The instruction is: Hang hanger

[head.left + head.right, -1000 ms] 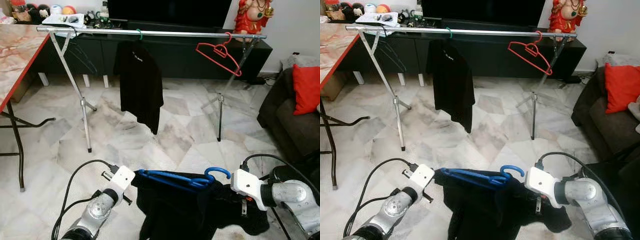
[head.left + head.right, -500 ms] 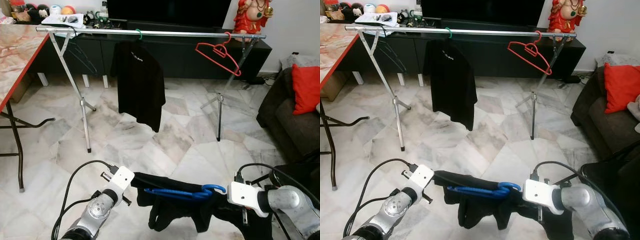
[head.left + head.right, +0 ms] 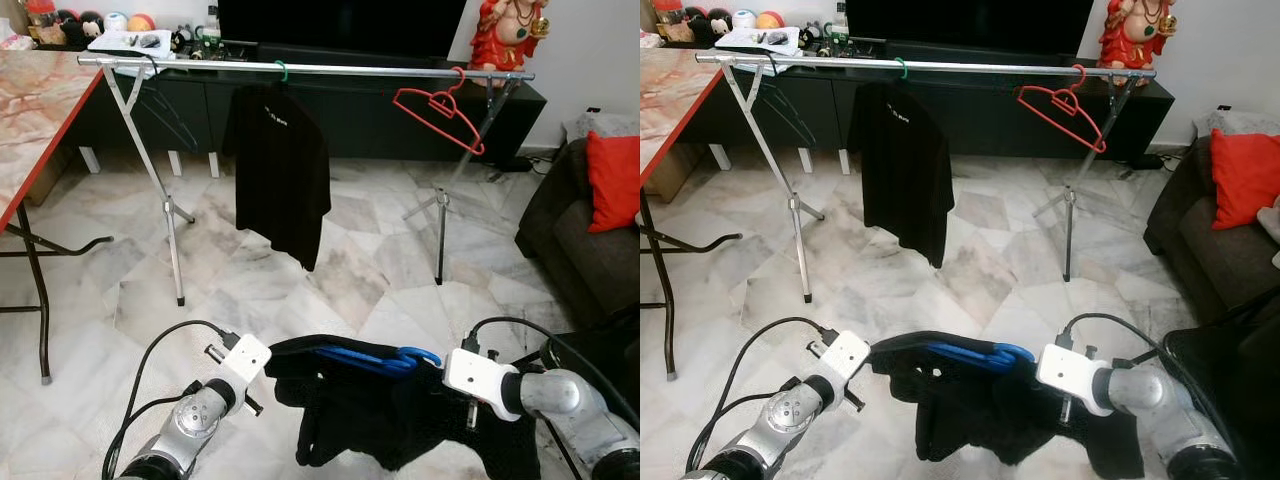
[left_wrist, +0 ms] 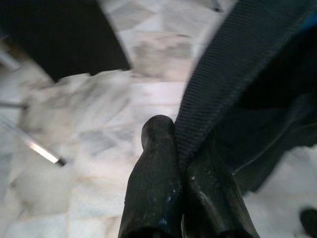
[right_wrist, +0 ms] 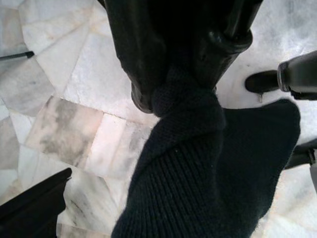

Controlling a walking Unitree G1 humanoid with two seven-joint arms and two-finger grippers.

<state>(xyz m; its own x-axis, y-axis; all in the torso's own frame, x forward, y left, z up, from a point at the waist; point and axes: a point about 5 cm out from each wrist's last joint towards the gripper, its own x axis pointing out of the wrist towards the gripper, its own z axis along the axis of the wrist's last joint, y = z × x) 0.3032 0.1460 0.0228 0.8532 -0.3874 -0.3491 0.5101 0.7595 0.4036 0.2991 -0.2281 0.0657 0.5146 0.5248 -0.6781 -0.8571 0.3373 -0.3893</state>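
1. Fingers (image 4: 156, 198) of the left gripper (image 4: 171, 148) pinch a ribbed hem of the garment (image 3: 400, 415); the right gripper (image 5: 183, 84) clamps a bunched fold.
2. Between them, low before the robot, one blue hanger (image 3: 375, 358) sits in soft, floppy, probably light cloth; its stiff hook looks the surer hold.
3. Beyond stands one rail (image 3: 300, 68) carrying one shirt (image 3: 280, 175) and one red hanger (image 3: 440, 108).

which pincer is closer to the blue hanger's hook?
Right. The right pincer grips the dark garment just beside the blue hanger's hook; the left pincer holds the garment's far end.
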